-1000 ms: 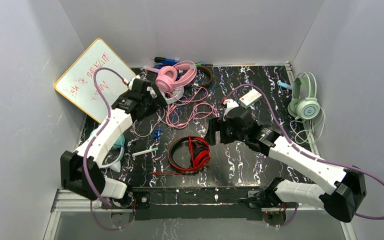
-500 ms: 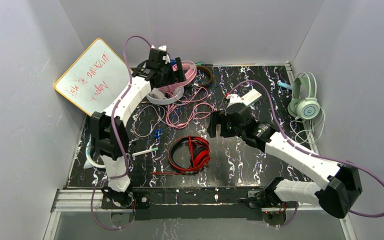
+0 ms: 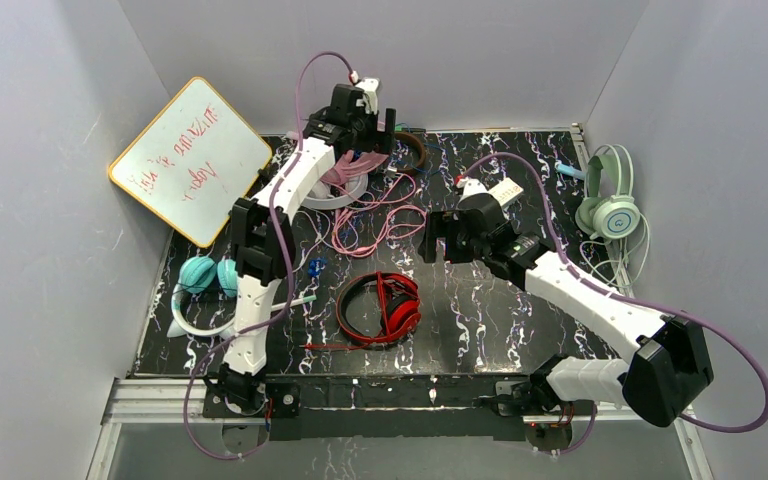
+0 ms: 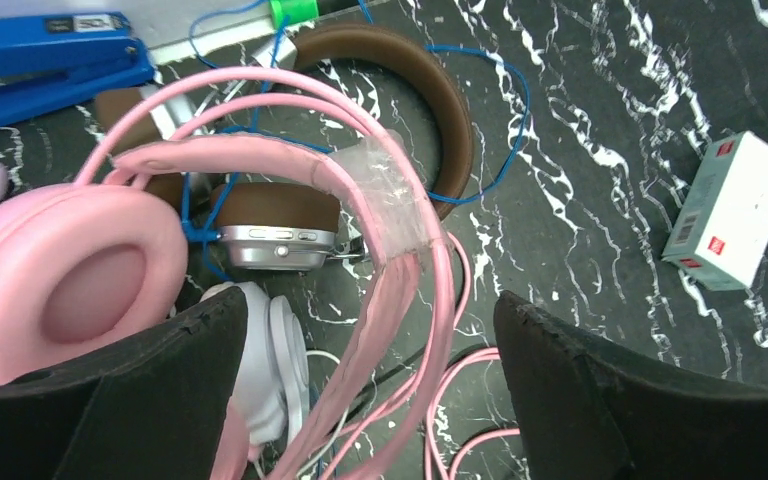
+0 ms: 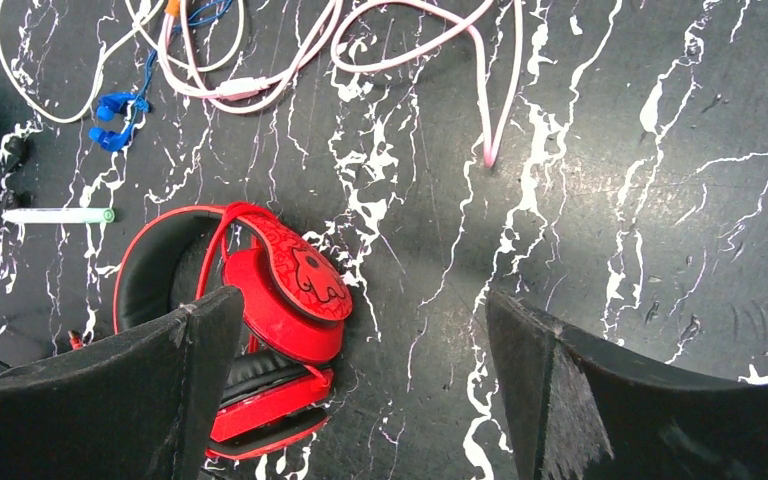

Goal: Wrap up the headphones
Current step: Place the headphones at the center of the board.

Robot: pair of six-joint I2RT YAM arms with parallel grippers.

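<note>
Since earlier, left gripper [image 4: 370,400] sits farther back; we see it open above pink headphones [image 4: 70,270]. We see right gripper [image 5: 360,390] open, empty, near red headphones [image 5: 280,300], in front of pink headphones.

Table [image 3: 520,330]: black marble look, white veins.
Pink headphones [image 4: 70,270], 11 o'clock on table: pink throughout; pink cord [image 3: 375,222].
Brown headphones [image 4: 440,110]: brown band, silver cup; blue cable [image 4: 522,105] over it.
White headphones [image 4: 270,350]: white.
Red headphones [image 5: 280,310], centre: red, black padding, dark print on ear cup.
Teal headphones [image 3: 200,272], 9 o'clock.
Mint green headphones [image 3: 608,200], 3 o'clock.
Whiteboard [image 3: 190,160], 10 o'clock: white, yellow rim, red writing.
Box [image 4: 730,210]: white and pale teal, red label.
Arms [image 3: 600,305]: white, black joints, purple cables.
</note>
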